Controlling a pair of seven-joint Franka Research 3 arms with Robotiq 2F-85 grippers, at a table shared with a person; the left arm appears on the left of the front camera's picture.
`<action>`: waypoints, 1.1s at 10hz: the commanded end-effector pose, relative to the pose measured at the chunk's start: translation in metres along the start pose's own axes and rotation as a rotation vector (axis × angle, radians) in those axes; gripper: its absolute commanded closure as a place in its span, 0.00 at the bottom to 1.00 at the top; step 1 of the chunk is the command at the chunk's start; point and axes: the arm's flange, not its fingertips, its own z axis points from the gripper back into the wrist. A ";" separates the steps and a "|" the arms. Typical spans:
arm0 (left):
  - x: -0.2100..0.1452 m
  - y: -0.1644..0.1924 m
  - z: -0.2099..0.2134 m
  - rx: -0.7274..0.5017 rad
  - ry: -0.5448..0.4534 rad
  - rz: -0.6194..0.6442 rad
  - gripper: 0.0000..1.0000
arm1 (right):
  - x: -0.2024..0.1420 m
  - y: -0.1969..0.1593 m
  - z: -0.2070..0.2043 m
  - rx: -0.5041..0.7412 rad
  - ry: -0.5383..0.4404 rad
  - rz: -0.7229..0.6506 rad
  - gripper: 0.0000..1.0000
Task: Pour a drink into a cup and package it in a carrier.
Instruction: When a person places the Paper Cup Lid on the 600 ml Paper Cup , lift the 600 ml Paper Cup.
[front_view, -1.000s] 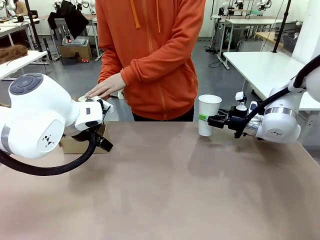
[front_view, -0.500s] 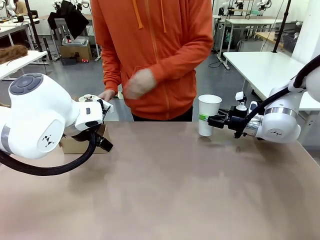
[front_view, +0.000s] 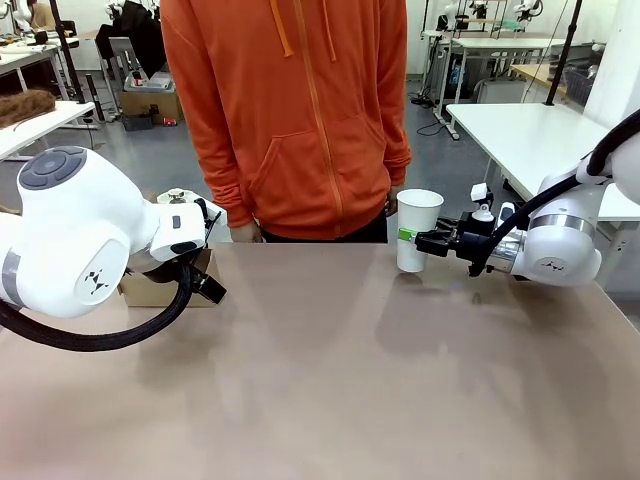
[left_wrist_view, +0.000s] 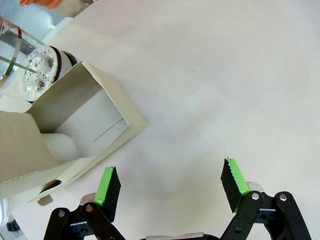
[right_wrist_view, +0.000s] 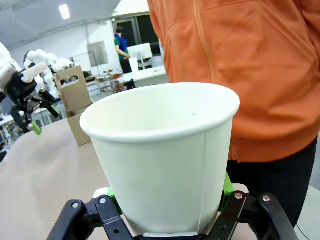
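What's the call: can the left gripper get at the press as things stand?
Probably not directly. The left gripper is open and empty, but the carrier sits between it and the press, which stands close behind the carrier's far wall. It would likely need to come over or around.

The cup (right_wrist_view: 165, 165) was seen to be of smooth, matt white paper with a rolled rim. The carrier (left_wrist_view: 65, 97) was made of dull, plain cardboard. The French press (left_wrist_view: 30, 70) was formed of clear, glossy glass, banded in metal. The table (front_view: 350, 380) was finished in a smooth, matt tan surface. The hoodie (front_view: 300, 110) was cut from soft orange cloth. The left arm's shell (front_view: 75, 235) was moulded in glossy white plastic.
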 end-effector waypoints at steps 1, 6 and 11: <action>0.000 0.000 0.000 -0.002 -0.001 0.001 0.00 | 0.006 0.000 -0.001 0.000 -0.005 0.008 0.19; 0.000 0.000 0.000 -0.002 -0.001 0.001 0.00 | 0.006 0.000 -0.001 0.000 -0.005 0.008 0.19; 0.000 0.000 0.000 -0.002 -0.001 0.001 0.00 | 0.006 0.000 -0.001 0.000 -0.005 0.008 0.19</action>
